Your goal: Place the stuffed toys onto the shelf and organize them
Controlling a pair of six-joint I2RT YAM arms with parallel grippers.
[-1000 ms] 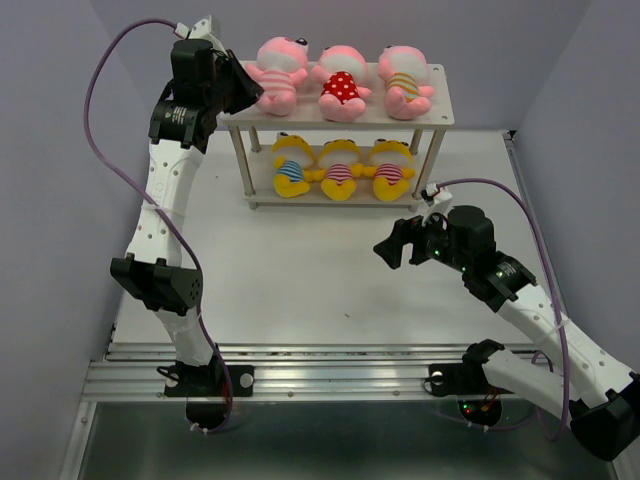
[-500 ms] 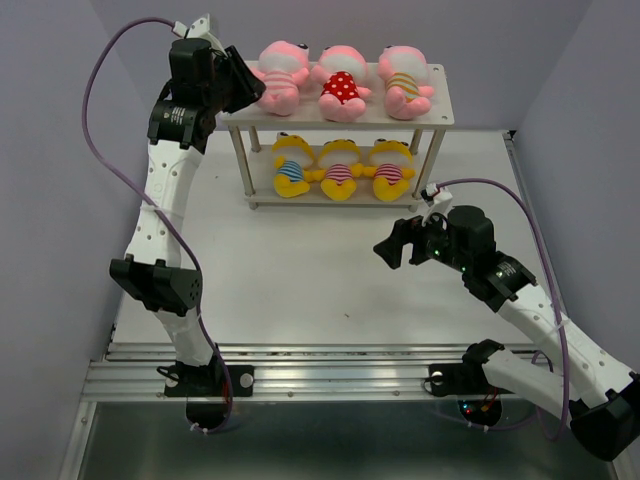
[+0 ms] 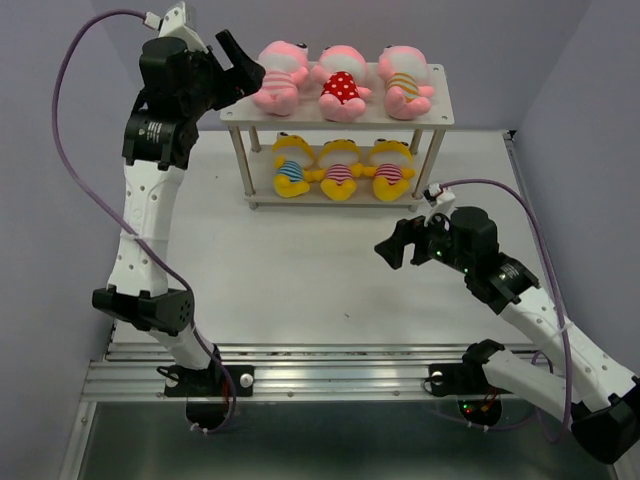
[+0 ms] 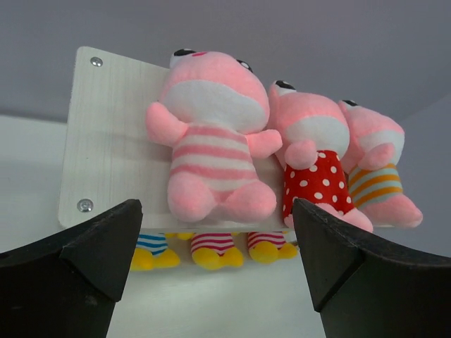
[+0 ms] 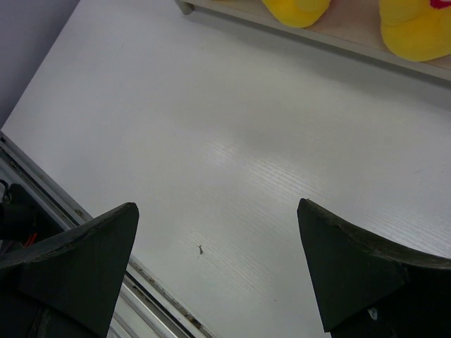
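The shelf (image 3: 443, 113) stands at the back of the table. Its top board carries three pink stuffed toys: one in pink stripes (image 3: 278, 78), one in red polka dots (image 3: 340, 86), one in orange stripes (image 3: 405, 84). Three yellow toys lie on the lower board: blue-striped (image 3: 290, 168), pink-striped (image 3: 340, 172) and another (image 3: 390, 168). My left gripper (image 3: 243, 72) hangs open just off the board's left end, apart from the pink-striped toy (image 4: 211, 134). My right gripper (image 3: 398, 240) is open and empty, well above the table in front of the shelf.
A metal rail (image 3: 330, 375) runs along the table's near edge, with both arm bases on it. Lilac walls close in the left, back and right. The left arm's cable (image 3: 62, 120) loops out towards the left wall.
The left gripper has opened, letting go of the pink-striped toy, and drawn back to the left away from the shelf. The right arm has not moved.
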